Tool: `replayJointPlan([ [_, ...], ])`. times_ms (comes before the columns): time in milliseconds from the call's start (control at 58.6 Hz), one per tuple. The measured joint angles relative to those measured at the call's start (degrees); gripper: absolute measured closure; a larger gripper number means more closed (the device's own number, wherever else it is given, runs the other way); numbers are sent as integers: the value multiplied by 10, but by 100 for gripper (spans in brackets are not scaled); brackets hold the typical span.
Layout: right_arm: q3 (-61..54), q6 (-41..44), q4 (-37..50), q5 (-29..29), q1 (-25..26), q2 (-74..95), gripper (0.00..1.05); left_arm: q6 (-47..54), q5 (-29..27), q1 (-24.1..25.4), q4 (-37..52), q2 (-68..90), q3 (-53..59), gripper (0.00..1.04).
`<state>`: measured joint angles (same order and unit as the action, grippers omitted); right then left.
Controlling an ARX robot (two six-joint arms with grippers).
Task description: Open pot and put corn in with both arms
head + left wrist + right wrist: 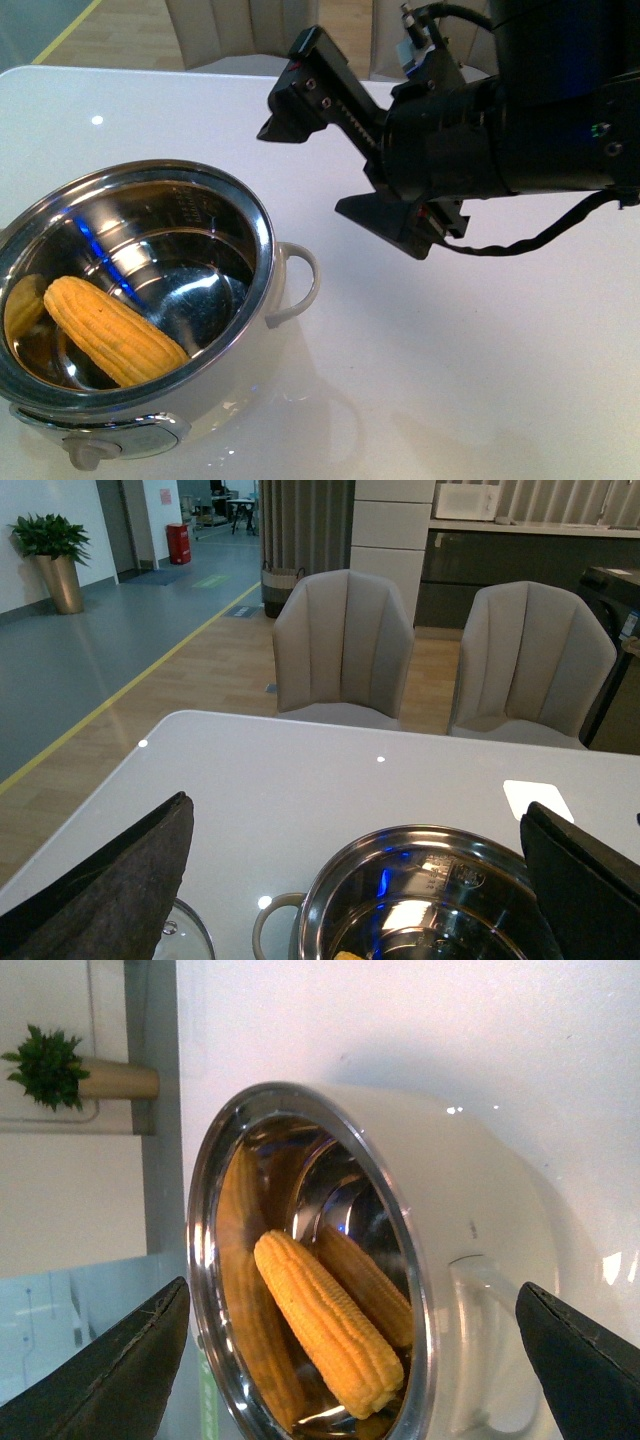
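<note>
Glossy white table [480, 380] with two grey chairs [342, 645] behind; corn [112, 330] lies in the lidless pot [262, 250]; right gripper [345, 170] spread empty, left gripper [355, 880] spread too

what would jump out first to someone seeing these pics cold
Most likely the yellow corn, lying inside the open pot at the table's near left and mirrored in its shiny steel wall. Next, the bulky black right arm reaching in from the upper right, its tool open and empty above the white table, to the right of the pot. The left wrist view adds two grey chairs beyond the table's far edge.
</note>
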<state>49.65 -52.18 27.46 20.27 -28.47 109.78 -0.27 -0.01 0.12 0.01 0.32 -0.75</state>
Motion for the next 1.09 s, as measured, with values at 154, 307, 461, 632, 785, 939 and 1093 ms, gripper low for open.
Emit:
replayJointPlan([
  [154,-33,21,7,-36,17,-23,9,0,0,0,0,0,0,7],
  [307,-54,42,10,-51,40,-49,9,0,0,0,0,0,0,7],
  [461,-76,68,14,-72,91,-89,9,0,0,0,0,0,0,7],
  [632,-108,120,7,-104,152,-148,9,0,0,0,0,0,0,7],
  [785,-157,216,-13,-148,205,-240,9,0,0,0,0,0,0,7],
  [939,-212,298,-57,-189,230,-347,9,0,0,0,0,0,0,7],
  [1093,-248,341,-93,-223,240,-431,9,0,0,0,0,0,0,7],
])
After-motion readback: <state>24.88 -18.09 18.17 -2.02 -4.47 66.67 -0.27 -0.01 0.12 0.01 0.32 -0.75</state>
